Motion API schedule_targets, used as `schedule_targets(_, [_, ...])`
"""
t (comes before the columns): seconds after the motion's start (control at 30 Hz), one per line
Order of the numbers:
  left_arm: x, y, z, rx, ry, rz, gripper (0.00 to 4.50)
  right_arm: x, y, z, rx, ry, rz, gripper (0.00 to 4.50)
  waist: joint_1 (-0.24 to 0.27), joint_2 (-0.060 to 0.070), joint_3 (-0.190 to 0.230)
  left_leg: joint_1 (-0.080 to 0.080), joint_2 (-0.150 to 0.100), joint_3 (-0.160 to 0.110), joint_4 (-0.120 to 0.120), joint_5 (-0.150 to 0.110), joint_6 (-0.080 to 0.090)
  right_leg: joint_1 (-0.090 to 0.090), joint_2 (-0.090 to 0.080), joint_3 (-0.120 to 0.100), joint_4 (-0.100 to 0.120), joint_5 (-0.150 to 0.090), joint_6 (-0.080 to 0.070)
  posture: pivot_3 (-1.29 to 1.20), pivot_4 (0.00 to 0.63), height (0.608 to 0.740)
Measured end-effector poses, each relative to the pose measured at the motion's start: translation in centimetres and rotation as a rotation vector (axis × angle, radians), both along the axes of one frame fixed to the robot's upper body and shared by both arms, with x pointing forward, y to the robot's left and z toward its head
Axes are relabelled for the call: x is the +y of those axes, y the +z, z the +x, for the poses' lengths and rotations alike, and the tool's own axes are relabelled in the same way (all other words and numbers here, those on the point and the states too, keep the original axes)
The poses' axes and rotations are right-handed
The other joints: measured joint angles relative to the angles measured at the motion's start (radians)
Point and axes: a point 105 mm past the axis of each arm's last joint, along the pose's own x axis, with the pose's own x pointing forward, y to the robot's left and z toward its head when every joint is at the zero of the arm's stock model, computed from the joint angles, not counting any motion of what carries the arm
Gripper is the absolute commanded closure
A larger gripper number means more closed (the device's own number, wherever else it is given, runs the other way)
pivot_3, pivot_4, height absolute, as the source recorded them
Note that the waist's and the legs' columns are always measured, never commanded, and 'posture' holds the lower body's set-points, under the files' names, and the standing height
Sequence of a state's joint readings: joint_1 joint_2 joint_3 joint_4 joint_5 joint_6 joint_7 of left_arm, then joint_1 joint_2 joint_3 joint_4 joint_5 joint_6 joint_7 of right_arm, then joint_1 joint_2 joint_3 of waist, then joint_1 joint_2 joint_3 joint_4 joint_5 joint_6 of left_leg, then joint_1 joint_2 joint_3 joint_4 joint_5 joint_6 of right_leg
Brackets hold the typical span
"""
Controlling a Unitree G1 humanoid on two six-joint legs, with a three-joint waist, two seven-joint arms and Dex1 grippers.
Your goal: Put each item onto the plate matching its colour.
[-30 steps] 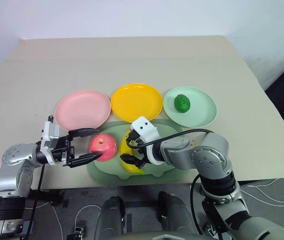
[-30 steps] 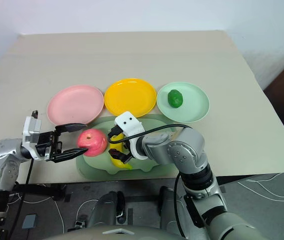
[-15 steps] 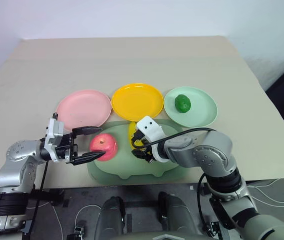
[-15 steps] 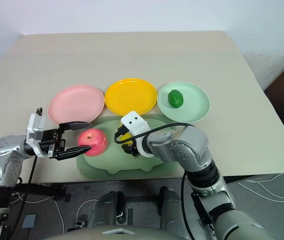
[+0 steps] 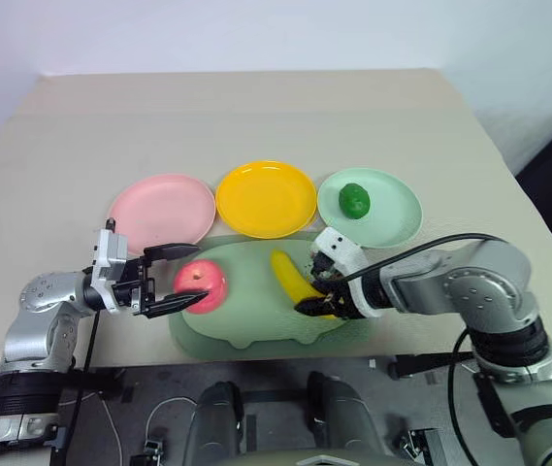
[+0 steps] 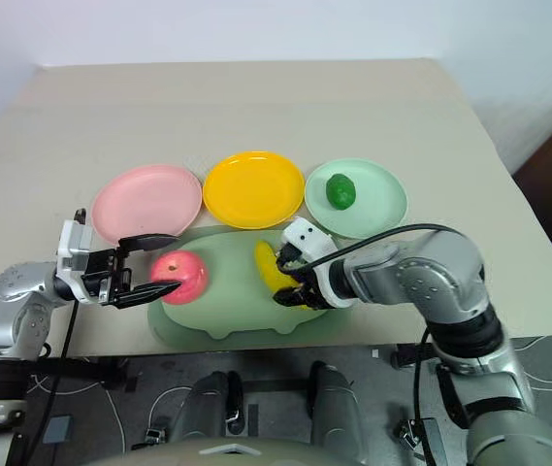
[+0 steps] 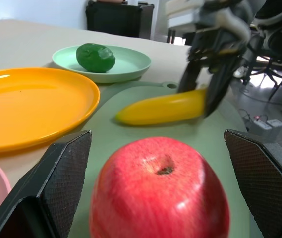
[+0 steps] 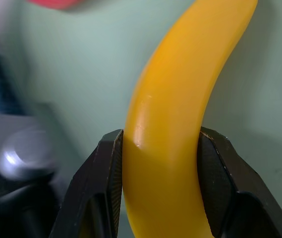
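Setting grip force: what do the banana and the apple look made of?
Banana: looks like hard, smooth plastic, with a glossy highlight and a uniform yellow skin free of marks. Apple: also seems to be moulded plastic, shiny, with painted-looking red streaks and a neat stem dimple. Whether either is hollow cannot be told.

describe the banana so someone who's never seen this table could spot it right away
On the beige table, find the dull-green mat in front of three round plates. The banana lies on its right half, pinched at one end by the right gripper. It is the mat's only long, curved, yellow thing; its neighbour is a round red apple.
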State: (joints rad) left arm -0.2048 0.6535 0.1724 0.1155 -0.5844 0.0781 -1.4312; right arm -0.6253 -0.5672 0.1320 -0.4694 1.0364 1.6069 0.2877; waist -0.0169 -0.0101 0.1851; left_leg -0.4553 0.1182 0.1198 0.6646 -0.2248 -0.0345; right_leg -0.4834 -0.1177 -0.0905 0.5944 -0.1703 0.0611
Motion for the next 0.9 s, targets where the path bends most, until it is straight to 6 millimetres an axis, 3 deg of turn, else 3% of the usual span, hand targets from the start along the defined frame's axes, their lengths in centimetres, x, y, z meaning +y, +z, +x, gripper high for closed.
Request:
schedule_targets(0.07, [0.0,0.1,0.1,-0.009,-0.001,0.001,0.00,0.1,1.0,0.5,-0.004,0.003,0.042,2.77,-0.001,0.000,0.000,0.000,0.000,0.000,0.000,0.000,0.000,0.000,0.000,0.000,0.001,0.000,0.000,0.00,0.150,0.684])
schedule_targets(0.17, [0.1,0.0,0.2,-0.007,0.005,0.002,0.00,0.3,3.0,2.9,-0.068,-0.066,0.117,2.77,0.000,0.000,0.000,0.000,0.000,0.000,0.000,0.000,0.000,-0.001,0.001,0.000,0.001,0.000,0.000,0.00,0.150,0.684])
schedule_targets(0.37, [0.2,-0.3,0.2,-0.009,0.014,0.000,0.00,1.3,5.0,9.9,-0.166,-0.282,0.200,2.77,0.001,0.000,0.000,-0.001,0.000,0.001,0.000,0.001,0.002,-0.003,0.000,0.000,0.002,0.002,-0.003,0.00,0.150,0.684])
schedule_targets(0.43, [0.1,-0.2,0.2,-0.012,0.015,-0.002,0.00,2.0,5.1,11.7,-0.200,-0.321,0.194,2.77,0.000,0.000,0.000,-0.005,0.000,0.001,0.000,0.002,0.003,-0.008,0.000,0.000,0.004,0.003,-0.003,0.00,0.150,0.684])
schedule_targets(0.6, [0.2,-0.2,0.3,-0.027,0.025,-0.002,0.00,3.5,3.4,14.0,-0.201,-0.366,0.175,2.77,0.003,0.000,0.000,-0.007,0.000,0.002,0.000,0.003,0.002,-0.012,0.000,0.000,0.009,0.004,0.001,0.00,0.150,0.684])
schedule_targets(0.87, [0.3,-0.3,0.3,-0.031,0.041,0.003,0.00,4.4,3.2,15.3,-0.214,-0.389,0.206,0.06,0.001,0.000,0.000,-0.005,0.000,0.001,0.003,0.005,-0.002,-0.013,0.000,0.000,0.017,0.003,-0.001,0.00,0.150,0.684])
schedule_targets(0.9, [0.3,-0.3,0.3,-0.034,0.043,0.003,0.00,4.4,3.4,15.3,-0.215,-0.386,0.219,0.02,0.001,0.000,0.000,-0.005,0.000,0.001,0.003,0.006,-0.002,-0.013,0.000,0.000,0.018,0.003,-0.001,0.00,0.150,0.684])
